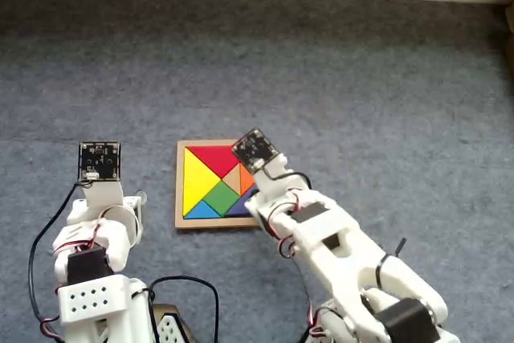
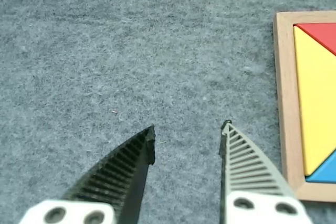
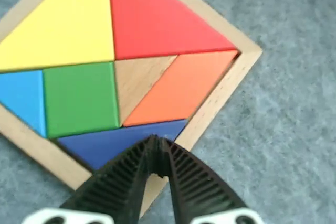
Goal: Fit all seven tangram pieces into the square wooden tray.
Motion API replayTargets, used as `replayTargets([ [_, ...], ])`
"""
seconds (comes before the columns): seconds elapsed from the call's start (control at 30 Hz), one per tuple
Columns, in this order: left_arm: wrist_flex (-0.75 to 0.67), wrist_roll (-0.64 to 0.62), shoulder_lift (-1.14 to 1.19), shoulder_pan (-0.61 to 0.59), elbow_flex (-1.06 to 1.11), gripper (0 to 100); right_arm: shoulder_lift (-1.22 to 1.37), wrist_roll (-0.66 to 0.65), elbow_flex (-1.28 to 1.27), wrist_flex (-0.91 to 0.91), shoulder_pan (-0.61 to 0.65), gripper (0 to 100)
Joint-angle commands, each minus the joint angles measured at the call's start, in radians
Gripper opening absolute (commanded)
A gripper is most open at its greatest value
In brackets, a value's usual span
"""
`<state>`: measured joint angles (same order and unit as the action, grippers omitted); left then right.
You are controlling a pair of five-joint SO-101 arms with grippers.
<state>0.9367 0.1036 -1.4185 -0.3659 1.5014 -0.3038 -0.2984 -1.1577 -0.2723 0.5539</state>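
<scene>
Tray (image 1: pixel 178 186) square-on to arms | left gripper (image 2: pixel 189 127) jaws wide apart, empty | right gripper (image 3: pixel 159 144) jaws closed, empty, above dark blue triangle (image 3: pixel 100 148)

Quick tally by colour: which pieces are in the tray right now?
Yellow piece: 1
Red piece: 1
Green piece: 1
Light blue piece: 1
Dark blue piece: 1
Orange piece: 1
Wood-coloured triangle: 1, piece or gap unclear
Total: 6 coloured pieces

Seen from above, the right arm (image 1: pixel 321 234) covers the wooden tray's (image 1: pixel 178 190) 5 o'clock corner, hiding most of the dark blue triangle (image 1: pixel 239 209). In the left wrist view, the frame edge cuts off the tray (image 2: pixel 286 103) and yellow triangle (image 2: pixel 315 98).
</scene>
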Motion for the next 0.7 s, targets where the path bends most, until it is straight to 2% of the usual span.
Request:
replayTargets([
  [0.0,-0.012,0.011,-0.012,-0.007,-0.005,21,0.059,0.002,0.044,0.005,-0.054,0.4],
  [0.2,-0.014,0.011,-0.012,-0.005,-0.005,21,-0.067,0.005,0.033,0.004,-0.058,0.4],
  [0.57,-0.011,0.011,-0.012,-0.002,-0.007,21,-0.483,0.008,-0.183,0.008,-0.059,0.4],
  [0.67,-0.011,0.011,-0.013,0.035,-0.013,20,-0.585,0.008,-0.228,0.01,-0.059,0.4],
])
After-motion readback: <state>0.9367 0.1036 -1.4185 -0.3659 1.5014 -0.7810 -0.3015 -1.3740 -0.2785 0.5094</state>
